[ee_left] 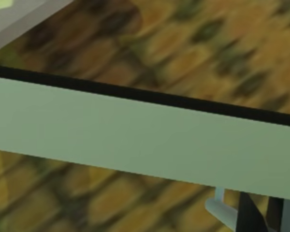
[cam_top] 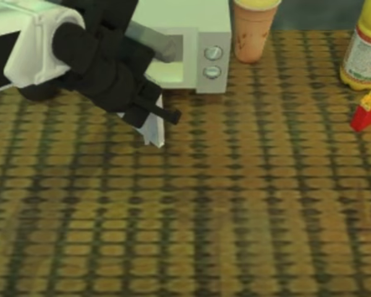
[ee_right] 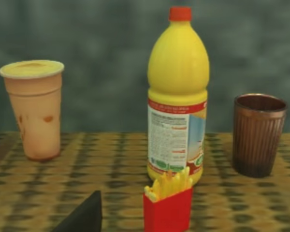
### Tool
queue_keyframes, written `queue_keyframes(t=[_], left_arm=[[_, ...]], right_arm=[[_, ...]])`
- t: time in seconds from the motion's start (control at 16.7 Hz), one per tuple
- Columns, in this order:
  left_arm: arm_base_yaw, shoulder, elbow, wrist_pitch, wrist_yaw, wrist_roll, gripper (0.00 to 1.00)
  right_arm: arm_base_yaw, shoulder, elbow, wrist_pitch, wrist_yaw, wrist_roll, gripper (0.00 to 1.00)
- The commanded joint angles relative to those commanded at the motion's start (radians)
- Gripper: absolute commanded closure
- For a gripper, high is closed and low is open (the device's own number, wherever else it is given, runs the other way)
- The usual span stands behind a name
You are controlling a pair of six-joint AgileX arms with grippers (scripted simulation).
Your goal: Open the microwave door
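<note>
The microwave (cam_top: 198, 18) stands at the table's far edge, two silver knobs (cam_top: 213, 62) on its right front. Its cavity (cam_top: 173, 62) is exposed. The microwave door (cam_top: 154, 129) is swung out toward the front, edge-on below my left arm. My left gripper (cam_top: 164, 114) is at the door's free edge, shut on the door handle. In the left wrist view the door (ee_left: 135, 140) is a pale green band, with the grey handle bar (ee_left: 221, 210) running in between dark fingers (ee_left: 249, 217). My right gripper (ee_right: 87, 215), out of the top view, shows only as a dark tip.
Right of the microwave stands an orange cup (cam_top: 253, 31) with a yellow lid. A yellow bottle (cam_top: 365, 49) and a red box of fries (cam_top: 368, 108) are at the far right. A brown ribbed cup (ee_right: 258, 135) stands beside the bottle (ee_right: 178, 96).
</note>
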Motion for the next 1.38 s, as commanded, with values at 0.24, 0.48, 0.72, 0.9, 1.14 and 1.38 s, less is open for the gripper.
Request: queue_keyframes(t=[0.24,0.48,0.72,0.9,1.14,1.38], left_arm=[[0.0,0.0,0.0,0.0,0.0,0.0,1.0],[0.007,-0.008,-0.009,0.0,0.02,0.025,1.0],[0.039,-0.027,-0.043,-0.015,0.059,0.102,1.0],[0.059,-0.048,-0.059,-0.017,0.088,0.158,1.0],[0.064,-0.055,-0.061,-0.016,0.095,0.168,1.0],[0.064,-0.055,-0.061,-0.016,0.095,0.168,1.0]], right_arm=[[0.0,0.0,0.0,0.0,0.0,0.0,0.0],[0.0,0.0,0.0,0.0,0.0,0.0,0.0],[0.0,0.0,0.0,0.0,0.0,0.0,0.0],[0.0,0.0,0.0,0.0,0.0,0.0,0.0],[0.0,0.0,0.0,0.0,0.0,0.0,0.0],[0.0,0.0,0.0,0.0,0.0,0.0,0.0]])
